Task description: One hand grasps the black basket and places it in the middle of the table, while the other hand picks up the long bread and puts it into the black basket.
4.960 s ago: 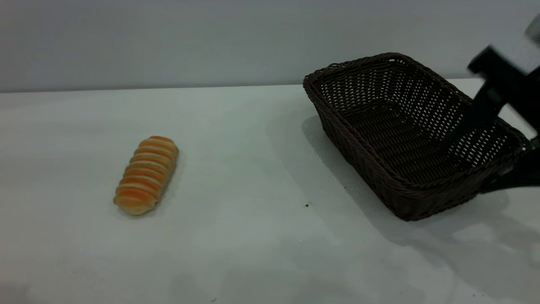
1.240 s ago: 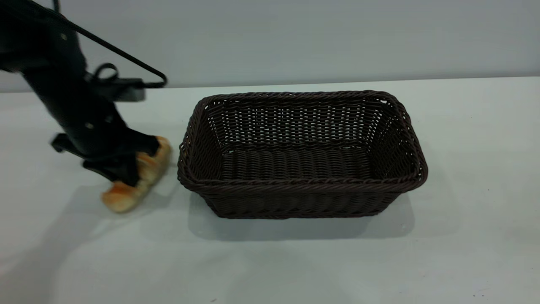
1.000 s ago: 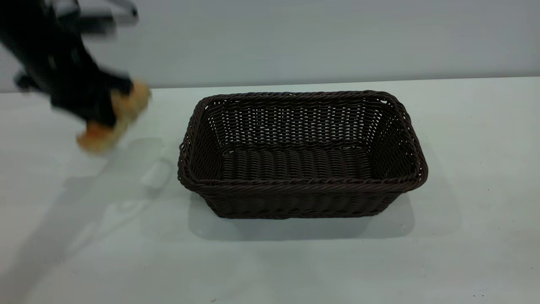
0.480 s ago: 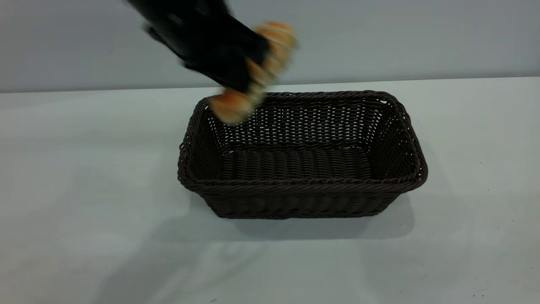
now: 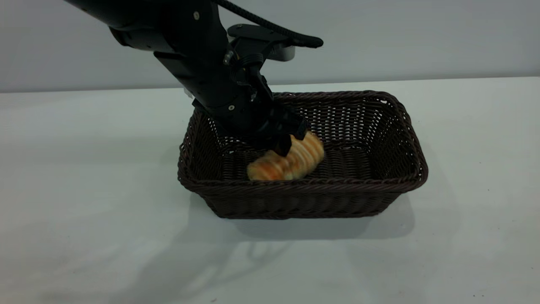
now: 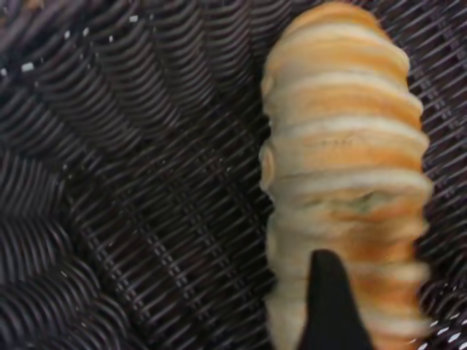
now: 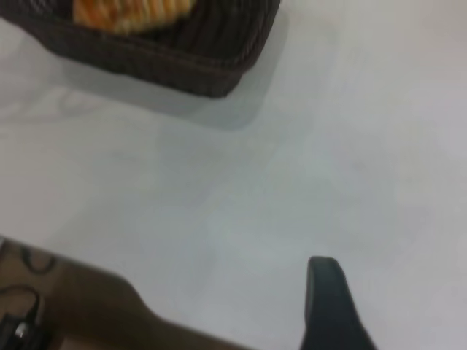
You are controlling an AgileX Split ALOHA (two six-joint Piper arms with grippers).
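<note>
The black basket (image 5: 406, 126) stands on the table (image 5: 84, 177), near its middle. My left gripper (image 5: 291, 142) reaches down inside the basket and is opening around the long bread (image 5: 291, 164), a golden ridged roll low over the basket floor, tilted. In the left wrist view the bread (image 6: 343, 160) lies over the woven floor (image 6: 146, 189), with one black finger (image 6: 332, 306) against it. The right arm is out of the exterior view. In the right wrist view one finger (image 7: 328, 306) of my right gripper shows over bare table, empty, away from the basket (image 7: 190, 58).
A pale grey wall runs behind the table's far edge (image 5: 464, 78). The left arm's cable (image 5: 270, 29) loops above the basket. The table's near edge and a dark floor (image 7: 87, 306) show in the right wrist view.
The left gripper carried the bread from above the basket's back left rim down into the basket. The basket has not moved in the last second.
</note>
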